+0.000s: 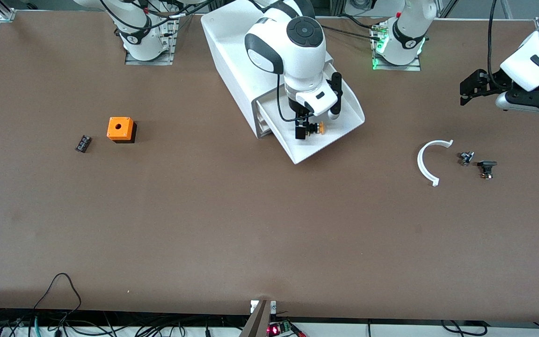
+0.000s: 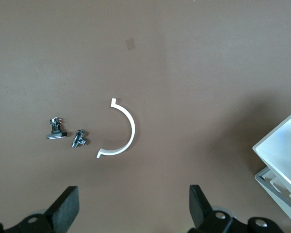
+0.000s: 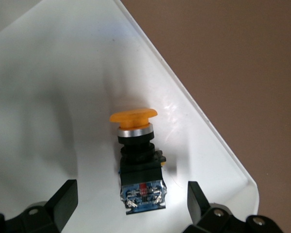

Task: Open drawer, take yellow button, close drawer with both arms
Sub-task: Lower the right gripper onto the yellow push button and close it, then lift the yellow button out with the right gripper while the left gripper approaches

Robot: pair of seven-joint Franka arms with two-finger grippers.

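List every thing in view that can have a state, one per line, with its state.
drawer: pulled out of the cabinet, open.
button: lying on its side in the drawer, not gripped.
right gripper: open, fingers either side of the button.
left gripper: open, empty, waiting over the table near the white curved piece.
two lower drawers: pushed in.
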